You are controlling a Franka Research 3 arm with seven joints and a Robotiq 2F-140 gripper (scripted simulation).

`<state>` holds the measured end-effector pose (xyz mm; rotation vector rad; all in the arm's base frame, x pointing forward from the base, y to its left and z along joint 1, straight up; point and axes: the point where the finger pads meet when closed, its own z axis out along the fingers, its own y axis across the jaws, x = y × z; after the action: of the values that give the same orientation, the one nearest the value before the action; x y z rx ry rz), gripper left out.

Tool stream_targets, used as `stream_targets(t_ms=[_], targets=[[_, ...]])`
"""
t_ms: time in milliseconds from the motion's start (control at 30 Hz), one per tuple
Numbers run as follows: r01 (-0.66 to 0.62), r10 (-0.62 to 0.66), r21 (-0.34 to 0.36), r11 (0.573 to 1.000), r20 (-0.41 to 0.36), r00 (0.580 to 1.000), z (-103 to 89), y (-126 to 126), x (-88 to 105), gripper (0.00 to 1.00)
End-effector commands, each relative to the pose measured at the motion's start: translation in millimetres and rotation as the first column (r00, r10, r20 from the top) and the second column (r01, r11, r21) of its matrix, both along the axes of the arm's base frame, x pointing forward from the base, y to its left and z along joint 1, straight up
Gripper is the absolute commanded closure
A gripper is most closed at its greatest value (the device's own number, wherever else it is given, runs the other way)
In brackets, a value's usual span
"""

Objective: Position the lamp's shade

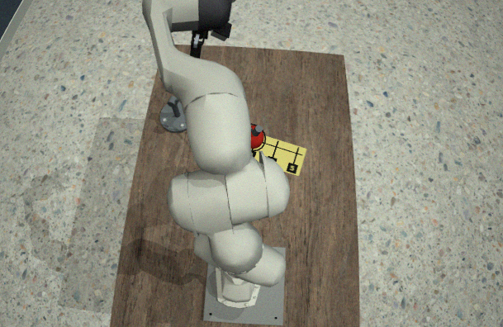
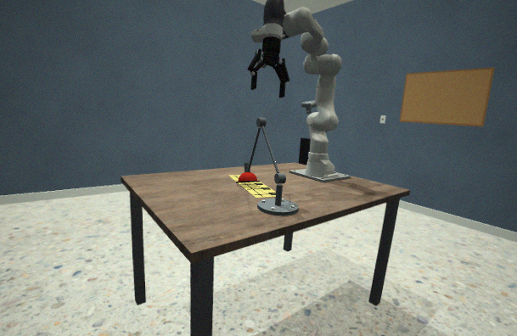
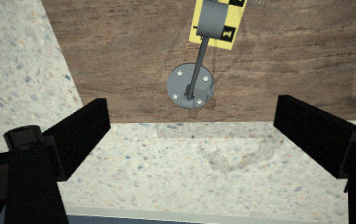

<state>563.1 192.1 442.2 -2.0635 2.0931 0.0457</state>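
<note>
The lamp's round grey foot (image 1: 168,122) (image 2: 265,207) (image 3: 175,86) stands near the table edge. Its two thin arms meet at a grey elbow joint (image 2: 261,122) (image 3: 212,19), high above the bench. The red shade (image 1: 256,139) (image 2: 247,176) hangs low over the middle part of the yellow numbered strip (image 1: 301,158) (image 2: 261,189) (image 3: 214,43); the robot arm partly hides it in the top view. Mark 5 lies beyond the shade. The exact mark beneath and the rim height cannot be told. My gripper (image 2: 267,92) (image 3: 191,112) is open and empty, above the elbow joint and touching nothing.
The robot arm (image 1: 219,132) (image 2: 325,98) reaches over the wooden table (image 1: 320,206) (image 2: 172,204) and covers part of the strip in the top view. Its base plate (image 1: 275,305) (image 2: 297,172) is at the table's other end. The lamp's upright arms stand below the gripper.
</note>
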Motion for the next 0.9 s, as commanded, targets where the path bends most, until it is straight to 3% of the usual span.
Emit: stream_targets(t_ms=[0,367,433,867], targets=[[0.066,-0.068,-0.062,0.996,-0.033,0.997,-3.2,-4,-3.2,0.00],[0.069,-0.079,-0.218,0.974,-0.035,0.996,-0.6,0,-1.0,0.00],[0.069,-0.079,-0.218,0.974,-0.035,0.996,-0.6,0,-1.0,0.00],[0.169,-0.207,-0.285,0.944,-0.110,0.972,-51.7,-9,-5.0,0.00]])
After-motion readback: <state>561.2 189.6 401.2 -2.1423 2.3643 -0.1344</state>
